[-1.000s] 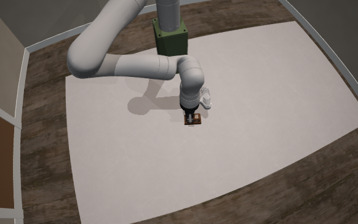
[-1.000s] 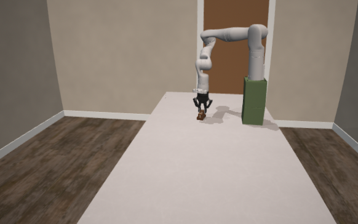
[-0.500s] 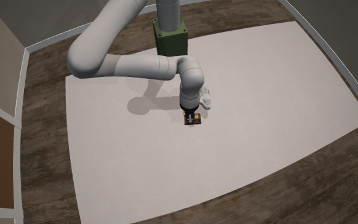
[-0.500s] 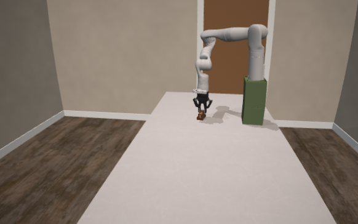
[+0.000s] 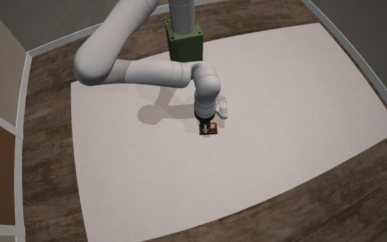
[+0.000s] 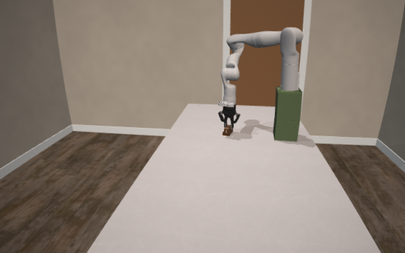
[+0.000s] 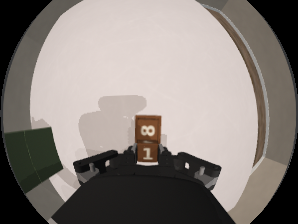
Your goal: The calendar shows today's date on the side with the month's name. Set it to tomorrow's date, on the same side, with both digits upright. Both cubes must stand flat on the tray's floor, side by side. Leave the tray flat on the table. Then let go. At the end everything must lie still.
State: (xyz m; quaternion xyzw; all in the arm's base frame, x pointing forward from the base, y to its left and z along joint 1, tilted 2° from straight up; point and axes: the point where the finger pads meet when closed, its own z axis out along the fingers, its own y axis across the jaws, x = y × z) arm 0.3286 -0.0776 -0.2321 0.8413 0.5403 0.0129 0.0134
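Pincer [image 5: 205,129] [image 6: 228,127] [image 7: 147,149] down over the tray [image 5: 209,133] [image 6: 226,133] [image 7: 148,116], gripping the 1 cube [image 7: 148,153].
The arm [image 5: 207,83] [image 6: 229,94] bends down to it, wrist near vertical. The 8 cube [image 5: 213,125] [image 7: 148,131] sits in the tray's other half; whether the 1 cube touches the floor I cannot tell. The tray lies on the white mat, long axis left-right from the top, the visible 1 a quarter turn from the 8.

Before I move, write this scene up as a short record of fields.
gripper: over the tray, fingers either side of the 1 cube; grip unclear
1 cube: digit upright in the wrist view
8 cube: beside the 1 cube; digit sideways in the wrist view
tray: on the white mat
base: green pedestal
release: not visibly done
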